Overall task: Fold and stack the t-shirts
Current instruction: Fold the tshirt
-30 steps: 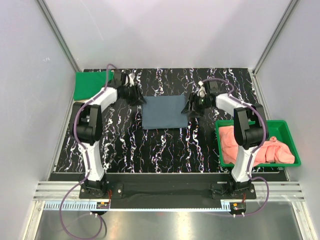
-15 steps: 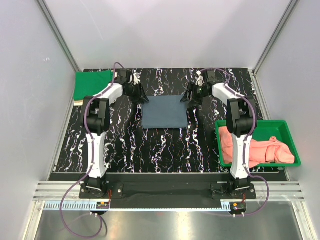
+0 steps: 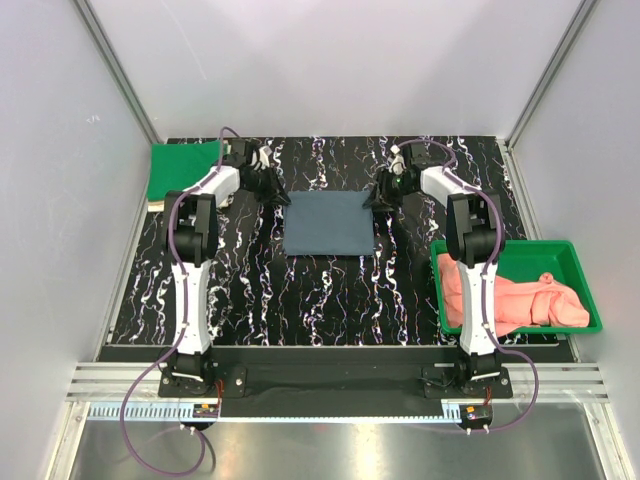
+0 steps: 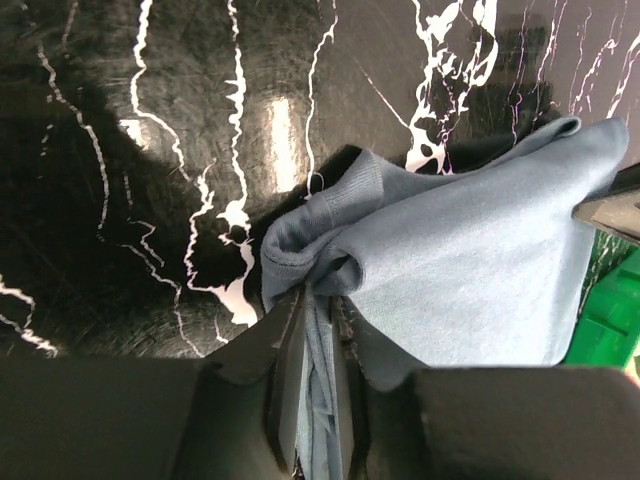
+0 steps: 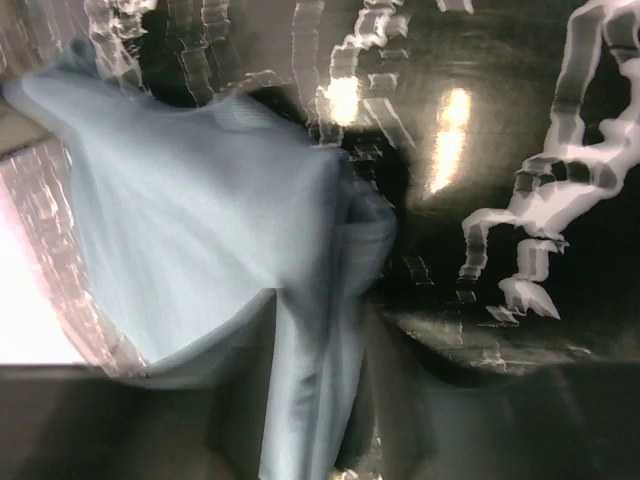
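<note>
A slate blue-grey t-shirt [image 3: 330,222] lies folded into a rectangle on the middle of the black marbled table. My left gripper [image 3: 273,190] sits at its far left corner. In the left wrist view that gripper [image 4: 318,305] is shut on a bunched fold of the blue-grey cloth [image 4: 470,260]. My right gripper [image 3: 377,194] is at the far right corner. The right wrist view is blurred, but it shows this gripper [image 5: 320,300] with blue-grey cloth [image 5: 200,220] between its part-open fingers. A bright green t-shirt [image 3: 183,168] lies folded at the far left. Salmon-pink t-shirts [image 3: 505,298] are heaped at the right.
A rigid green plastic tray [image 3: 578,258] at the right edge holds the pink heap. A strip of beige cloth [image 3: 152,205] shows under the green shirt's near edge. Grey walls enclose the table on three sides.
The right gripper moved from the shirt's side edge up to its far corner, and both grippers' jaws narrowed around the blue-grey cloth.
</note>
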Available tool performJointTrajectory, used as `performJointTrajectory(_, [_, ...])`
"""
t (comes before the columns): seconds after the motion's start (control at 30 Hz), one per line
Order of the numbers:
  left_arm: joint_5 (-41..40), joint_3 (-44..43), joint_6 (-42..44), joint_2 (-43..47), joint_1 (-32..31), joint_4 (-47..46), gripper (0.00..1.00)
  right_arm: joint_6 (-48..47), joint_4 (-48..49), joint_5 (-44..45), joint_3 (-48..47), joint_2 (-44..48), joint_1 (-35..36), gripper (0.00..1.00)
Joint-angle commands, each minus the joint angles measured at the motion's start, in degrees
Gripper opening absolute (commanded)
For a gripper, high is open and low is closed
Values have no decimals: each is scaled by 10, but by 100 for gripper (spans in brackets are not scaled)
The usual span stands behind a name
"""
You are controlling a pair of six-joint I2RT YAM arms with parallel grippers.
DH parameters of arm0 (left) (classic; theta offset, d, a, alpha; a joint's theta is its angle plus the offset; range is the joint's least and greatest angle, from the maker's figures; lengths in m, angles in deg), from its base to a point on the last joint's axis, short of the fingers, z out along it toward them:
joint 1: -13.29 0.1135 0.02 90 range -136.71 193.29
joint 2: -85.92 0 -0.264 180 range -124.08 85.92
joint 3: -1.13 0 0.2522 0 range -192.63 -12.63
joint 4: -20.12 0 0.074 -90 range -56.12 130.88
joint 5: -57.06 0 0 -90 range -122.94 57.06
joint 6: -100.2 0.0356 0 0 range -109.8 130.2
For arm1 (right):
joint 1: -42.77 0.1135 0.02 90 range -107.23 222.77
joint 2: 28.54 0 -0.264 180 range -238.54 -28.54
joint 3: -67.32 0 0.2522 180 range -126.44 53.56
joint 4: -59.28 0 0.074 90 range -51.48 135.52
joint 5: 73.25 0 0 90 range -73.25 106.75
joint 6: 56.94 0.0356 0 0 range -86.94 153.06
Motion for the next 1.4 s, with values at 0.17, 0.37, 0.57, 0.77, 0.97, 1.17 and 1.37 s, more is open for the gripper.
performJointTrajectory(0.17, [51, -27, -14, 41, 14, 1, 33, -22, -19, -19, -4, 49, -11, 63])
performJointTrajectory(0.37, [31, 35, -6, 118, 12, 19, 41, -31, -33, -24, 29, 77, -11, 66])
performJointTrajectory(0.57, [14, 137, 16, 162, -9, 23, 43, -48, -40, -40, 17, 44, -11, 57])
performJointTrajectory(0.77, [-25, 211, 14, 171, -37, 12, 40, -58, -40, -17, 16, 30, -11, 37])
performJointTrajectory(0.97, [-38, 225, 9, 220, -36, 2, 41, -48, -49, -1, 14, 62, -11, 36])
performJointTrajectory(1.17, [-51, 237, 15, 266, -44, 11, 43, -8, -59, 14, 53, 151, -9, 47])
performJointTrajectory(1.37, [-35, 252, 20, 249, -87, 5, 43, 15, -46, -18, 131, 217, 14, 32])
